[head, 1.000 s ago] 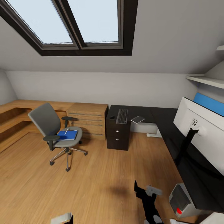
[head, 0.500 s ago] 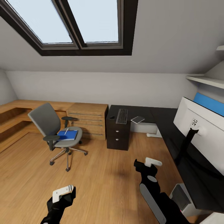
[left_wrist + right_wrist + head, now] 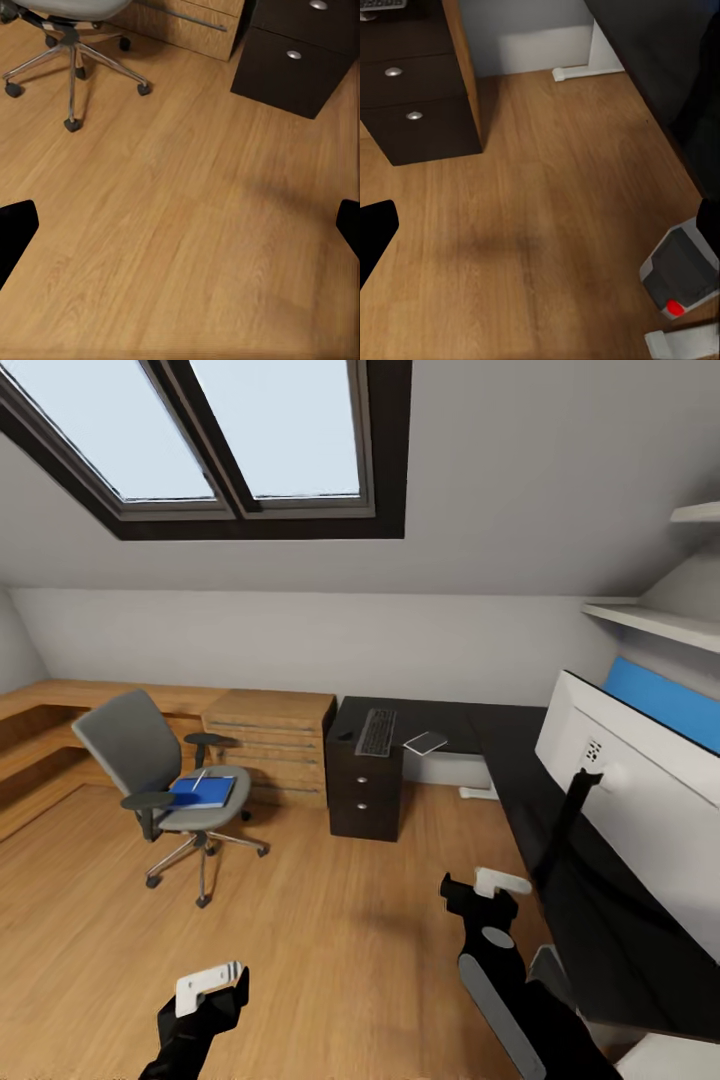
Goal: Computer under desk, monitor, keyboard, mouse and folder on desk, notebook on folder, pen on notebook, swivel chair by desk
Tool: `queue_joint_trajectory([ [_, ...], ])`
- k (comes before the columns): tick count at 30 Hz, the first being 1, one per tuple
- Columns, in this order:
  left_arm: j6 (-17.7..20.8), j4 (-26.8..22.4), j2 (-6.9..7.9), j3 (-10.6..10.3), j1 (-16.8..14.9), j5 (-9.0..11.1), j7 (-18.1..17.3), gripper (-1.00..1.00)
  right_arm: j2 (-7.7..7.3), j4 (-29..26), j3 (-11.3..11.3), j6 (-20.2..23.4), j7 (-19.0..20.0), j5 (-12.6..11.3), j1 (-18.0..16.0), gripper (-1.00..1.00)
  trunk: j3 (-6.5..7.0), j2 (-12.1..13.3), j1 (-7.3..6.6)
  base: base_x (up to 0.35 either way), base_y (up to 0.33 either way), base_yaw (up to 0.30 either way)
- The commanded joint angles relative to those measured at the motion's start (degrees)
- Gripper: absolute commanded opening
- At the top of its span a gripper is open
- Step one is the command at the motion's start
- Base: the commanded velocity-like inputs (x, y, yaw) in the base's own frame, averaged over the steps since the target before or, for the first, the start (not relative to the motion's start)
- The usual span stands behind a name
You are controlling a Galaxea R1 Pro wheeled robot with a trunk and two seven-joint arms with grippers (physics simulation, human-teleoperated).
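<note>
While both grippers hang over bare floor, left gripper (image 3: 210,985) spread wide and empty, right gripper (image 3: 487,895) likewise, count ahead: one swivel chair (image 3: 150,775) carrying one folder (image 3: 203,791) lying flat, one keyboard (image 3: 376,731) lengthwise toward the wall, one monitor (image 3: 640,780) on the desk (image 3: 560,880) beside the right gripper, one computer (image 3: 684,271).

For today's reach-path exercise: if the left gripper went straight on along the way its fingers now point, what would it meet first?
Probably the bare wooden floor. The left gripper, jaws wide open, aims at open boards, short of the swivel chair and the desk drawers.
</note>
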Motion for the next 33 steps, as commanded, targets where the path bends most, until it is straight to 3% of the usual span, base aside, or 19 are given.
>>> queue_joint_trajectory([
  [1, 0.25, -0.12, -0.02, -0.07, -0.01, 0.59, 0.31, 1.0, -0.16, -0.09, 0.16, 0.28, -0.43, -0.24, -0.05, 1.0, -0.12, -0.13, 0.03, -0.081, -0.295, 0.0],
  [2, 0.21, -0.12, 0.0, -0.53, -0.01, 0.56, 0.2, 1.0, -0.8, -0.07, 0.16, 0.24, -0.42, -0.18, 0.02, 1.0, -0.08, -0.13, 0.03, -0.017, -0.31, -0.123],
  [6, 0.2, -0.15, 0.04, -0.86, -0.01, 0.51, 0.14, 1.0, -1.12, 0.11, 0.16, 0.18, -0.32, -0.11, 0.03, 1.0, 0.14, -0.13, 0.03, -0.009, -0.313, -0.169],
  [7, 0.2, -0.28, 0.05, -1.82, -0.01, 0.49, 0.19, 1.0, -2.15, 0.11, 0.16, 0.08, -0.27, -0.11, 0.03, 1.0, 0.2, -0.13, 0.03, -0.001, -0.315, -0.217],
  [10, 0.18, -0.36, 0.05, -2.43, -0.03, 0.48, 0.24, 1.0, -2.47, 0.07, 0.16, 0.06, -0.27, -0.08, 0.03, 1.0, 0.36, -0.13, 0.03, -0.001, -0.315, -0.226],
  [19, -2.04, -1.22, 0.08, -3.13, -0.15, 0.45, 0.27, 1.0, -2.65, 0.15, 0.2, -0.03, -0.26, 0.01, 0.03, 1.0, 0.28, -0.13, 0.03, 0.0, -0.322, -0.185],
  [20, -2.51, -1.29, 0.13, -4.78, -0.17, 0.1, 0.27, 1.0, -2.63, 0.08, 0.33, -0.03, -0.25, 0.01, 0.03, 1.0, 0.27, -0.13, 0.03, 0.0, -0.339, -0.013],
  [24, -2.71, -1.18, 0.2, -6.34, -0.18, -1.2, 0.27, 1.0, -2.62, 0.0, 0.4, -0.03, -0.25, 0.28, 0.03, 1.0, 0.27, -0.13, 0.03, 0.0, -0.236, -0.007],
  [33, -2.82, -1.1, 0.18, -6.94, -0.19, -2.04, 0.35, 1.0, -2.65, 0.0, 0.42, -0.03, -0.26, 0.57, 0.03, 1.0, 0.26, -0.13, 0.03, 0.0, -0.181, -0.001],
])
